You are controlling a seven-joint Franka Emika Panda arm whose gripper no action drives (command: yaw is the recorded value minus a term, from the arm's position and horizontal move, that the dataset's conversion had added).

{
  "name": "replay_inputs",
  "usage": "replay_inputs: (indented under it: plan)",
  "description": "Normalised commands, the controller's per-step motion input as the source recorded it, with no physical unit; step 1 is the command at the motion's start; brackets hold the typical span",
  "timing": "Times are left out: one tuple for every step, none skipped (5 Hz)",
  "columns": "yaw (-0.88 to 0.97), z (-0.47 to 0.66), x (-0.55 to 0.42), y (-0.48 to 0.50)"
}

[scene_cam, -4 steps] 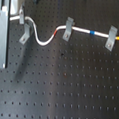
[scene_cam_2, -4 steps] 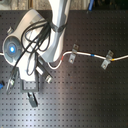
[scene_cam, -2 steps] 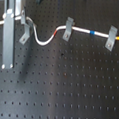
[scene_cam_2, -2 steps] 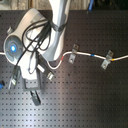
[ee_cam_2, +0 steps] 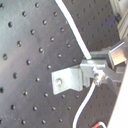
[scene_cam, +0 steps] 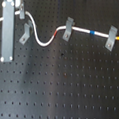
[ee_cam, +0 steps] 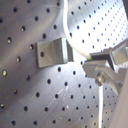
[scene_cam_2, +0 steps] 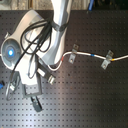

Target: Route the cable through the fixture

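The white cable (scene_cam: 42, 43) runs from my gripper (scene_cam: 21, 12) in a sagging loop. It then goes through the middle clip (scene_cam: 67, 30) and the right clip (scene_cam: 111, 37). Its red-orange band (scene_cam: 59, 32) is just before the middle clip and its blue band (scene_cam: 93, 33) is between the two clips. The left fixture (scene_cam: 26, 33) stands just below my gripper, and the cable passes close beside it. In the first wrist view my gripper (ee_cam: 102, 65) is shut on the cable (ee_cam: 72, 37) next to the fixture (ee_cam: 51, 52). The second wrist view shows the same fixture (ee_cam_2: 67, 80) and cable (ee_cam_2: 75, 30).
The black perforated board (scene_cam: 64, 91) spreads under everything. The arm's white link (scene_cam: 8, 30) stands at the first exterior view's left. In the second exterior view the robot's body (scene_cam_2: 27, 45), with black hoses, covers the left. A dark block (scene_cam_2: 36, 102) on the arm sticks out in front of it.
The arm has shifted slightly to the first exterior view's right with the cable in the gripper. The rest of the cable and the clips have not moved.
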Motion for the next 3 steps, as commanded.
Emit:
replay_inputs:
  plan:
    - [0.32, 0.03, 0.074, 0.011]
    - [0.75, 0.2, -0.003, 0.0]
    - [0.07, 0.2, 0.033, -0.008]
